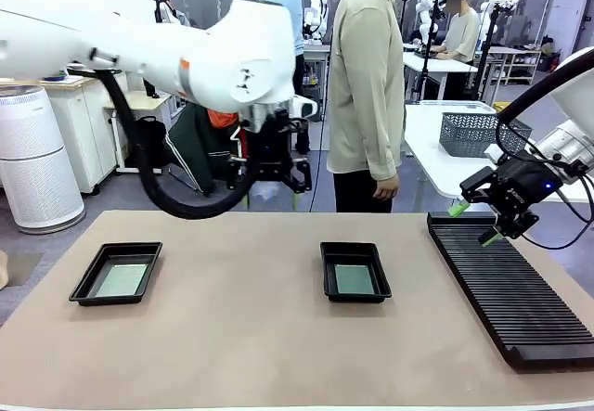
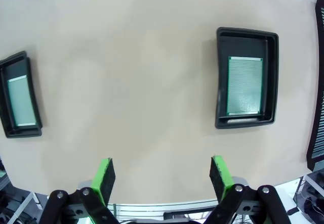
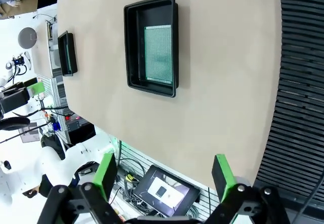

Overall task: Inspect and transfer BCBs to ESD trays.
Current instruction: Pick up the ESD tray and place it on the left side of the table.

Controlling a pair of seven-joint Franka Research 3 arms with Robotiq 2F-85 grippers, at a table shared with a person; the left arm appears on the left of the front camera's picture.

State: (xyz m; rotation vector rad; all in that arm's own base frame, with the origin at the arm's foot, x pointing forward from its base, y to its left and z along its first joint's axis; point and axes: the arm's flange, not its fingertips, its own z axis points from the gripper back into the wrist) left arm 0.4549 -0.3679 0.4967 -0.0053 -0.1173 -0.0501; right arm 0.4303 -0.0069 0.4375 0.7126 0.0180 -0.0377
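Observation:
Two black ESD trays lie on the tan table, one at the left [image 1: 88, 284] and one in the middle [image 1: 327, 272]. Each holds a pale green BCB lying flat, the left one [image 1: 122, 281] and the middle one [image 1: 354, 279]. My left gripper [image 1: 274, 184] hangs high over the table's near middle, open and empty [image 2: 163, 177], with a tray [image 2: 221, 77] and its BCB [image 2: 245, 86] ahead to the right. My right gripper [image 1: 473, 223] hovers open above the table beside the near end of the rack. In the right wrist view its jaws [image 3: 164, 176] stand apart above the table edge, holding nothing.
A long black ribbed rack [image 1: 515, 286] runs along the table's right side. A person [image 1: 367, 86] stands at the far edge, one hand [image 1: 385, 188] hanging down. A grey mesh basket [image 1: 478, 133] sits on a white table behind.

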